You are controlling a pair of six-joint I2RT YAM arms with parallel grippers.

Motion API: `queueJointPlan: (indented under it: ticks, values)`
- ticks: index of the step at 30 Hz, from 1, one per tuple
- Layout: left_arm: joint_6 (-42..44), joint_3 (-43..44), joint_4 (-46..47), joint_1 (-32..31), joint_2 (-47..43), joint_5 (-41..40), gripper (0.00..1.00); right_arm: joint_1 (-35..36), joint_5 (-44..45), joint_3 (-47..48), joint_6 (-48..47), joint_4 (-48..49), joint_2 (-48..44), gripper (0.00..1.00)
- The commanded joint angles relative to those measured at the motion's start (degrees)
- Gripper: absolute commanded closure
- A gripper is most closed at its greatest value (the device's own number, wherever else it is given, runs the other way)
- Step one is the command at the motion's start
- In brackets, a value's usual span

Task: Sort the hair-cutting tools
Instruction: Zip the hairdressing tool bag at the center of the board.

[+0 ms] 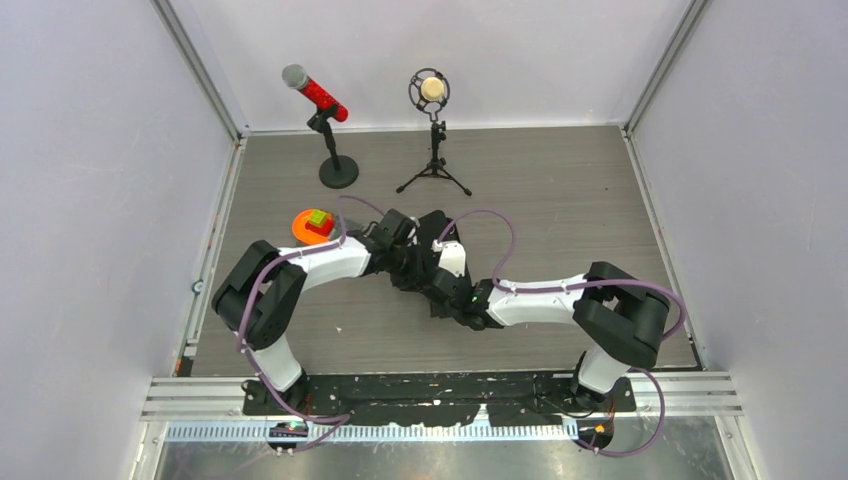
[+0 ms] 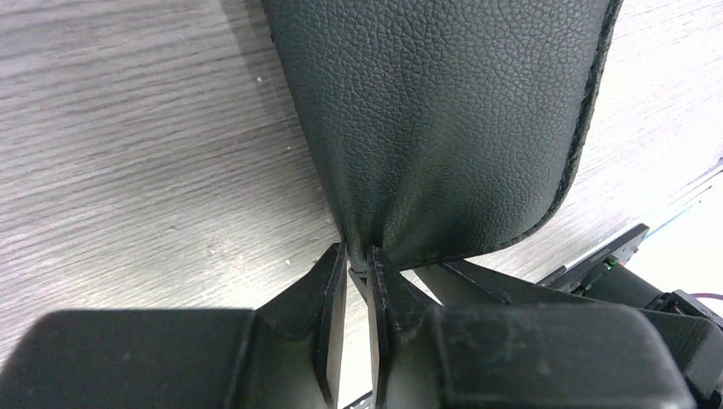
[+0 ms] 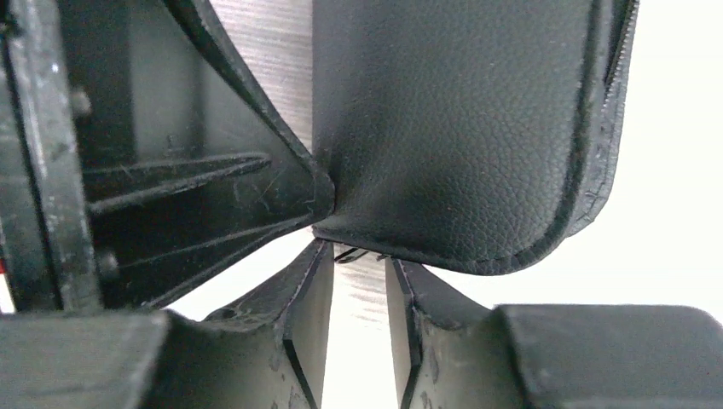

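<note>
Well, one case (image 2: 443, 119), two mics (image 1: 318, 95) (image 1: 432, 90), one plate (image 1: 298, 229).
My left hand (image 2: 358, 256) pinches the case; right hand (image 3: 358, 264) part-open at its edge; tools out of sight; grey wood bench (image 1: 560, 180), white walls (image 1: 100, 200).

The case (image 2: 443, 128) is black, pebble-grained leather-look, softly matt; the counter (image 2: 128, 145), grey wood-grain, matt; the left gripper (image 2: 358, 256), scuffed black plastic.
</note>
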Motion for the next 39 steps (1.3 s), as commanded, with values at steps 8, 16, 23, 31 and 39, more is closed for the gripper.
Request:
queueJointPlan:
  ticks: [8,16,23,31,39]
  values:
    - [3.19,4.18,-4.08,-0.16,1.40,-6.09,0.86,-1.52,4.75,-1.72,-1.74,-2.85,-0.39,0.94]
    - [4.86,5.18,-6.61,1.65,3.46,-9.25,0.89,-7.10,-1.60,-8.08,-6.73,-2.94,-8.30,0.95]
    - [4.63,3.98,-4.78,2.69,2.07,-7.93,0.85,-10.86,-10.48,-13.07,-11.47,3.49,-12.21,0.95]
    - [-7.83,-7.93,12.52,2.65,-8.43,-1.74,0.20,-10.72,-20.99,-11.15,-13.00,11.56,-11.55,0.95]
    - [-16.15,-14.45,25.35,2.71,-7.56,1.00,0.15,-10.06,-27.32,-9.48,-11.25,15.57,-9.54,0.95]
